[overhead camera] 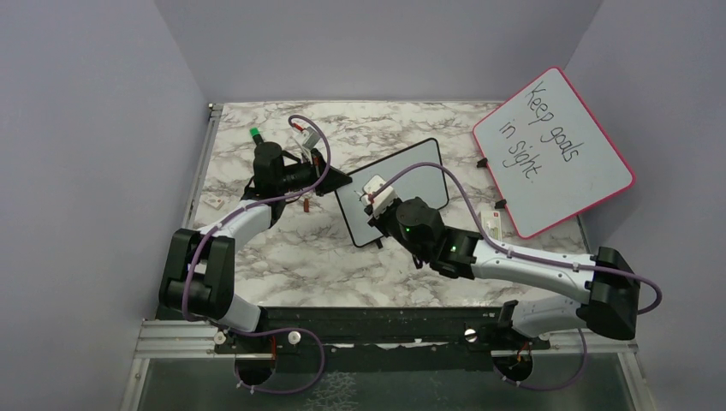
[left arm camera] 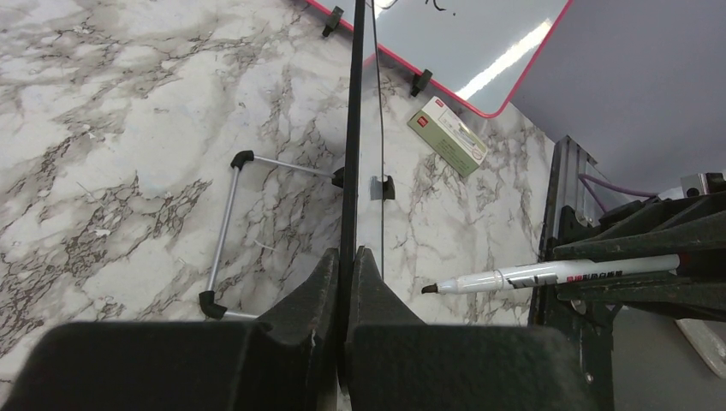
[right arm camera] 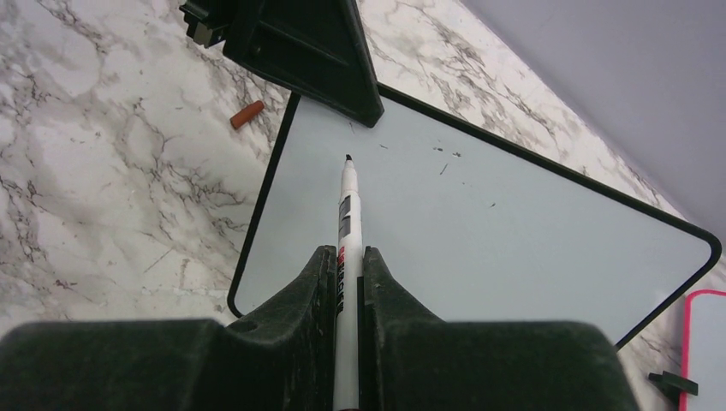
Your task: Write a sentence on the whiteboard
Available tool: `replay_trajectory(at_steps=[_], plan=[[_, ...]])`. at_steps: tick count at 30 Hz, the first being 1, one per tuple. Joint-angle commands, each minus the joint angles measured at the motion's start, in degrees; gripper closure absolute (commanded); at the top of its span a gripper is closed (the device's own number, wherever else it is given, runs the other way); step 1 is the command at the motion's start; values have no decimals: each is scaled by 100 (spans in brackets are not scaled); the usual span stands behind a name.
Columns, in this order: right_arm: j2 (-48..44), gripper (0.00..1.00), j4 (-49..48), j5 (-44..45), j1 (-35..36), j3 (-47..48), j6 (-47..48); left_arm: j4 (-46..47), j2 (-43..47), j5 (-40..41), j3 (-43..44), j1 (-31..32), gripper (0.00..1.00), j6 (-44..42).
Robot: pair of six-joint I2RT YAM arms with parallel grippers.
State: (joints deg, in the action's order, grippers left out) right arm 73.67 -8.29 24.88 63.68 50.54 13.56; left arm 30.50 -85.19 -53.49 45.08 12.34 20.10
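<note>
The tabletop is presenting a smooth, marble-patterned finish. The whiteboard is showing a smooth white face, lightly speckled, inside a thin black frame. The marker is appearing as smooth white plastic. The left claw and right claw are reading as matt black plastic

The marble-patterned table carried a reddish-brown marker cap left of centre and a small white item near its left edge. The black-framed whiteboard stood mid-table on a wire stand. A small carton lay just beside the pink-framed board at the right.
</note>
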Motion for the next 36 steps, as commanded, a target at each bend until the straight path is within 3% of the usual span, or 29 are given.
replay_trajectory(at_steps=[1,36], plan=[[165,99,-358,297,136,262,42,-317,-147,296,-140,32,100,-103],[923,99,-607,938,373,640,234,-369,-209,317,-113,32,100,-111]])
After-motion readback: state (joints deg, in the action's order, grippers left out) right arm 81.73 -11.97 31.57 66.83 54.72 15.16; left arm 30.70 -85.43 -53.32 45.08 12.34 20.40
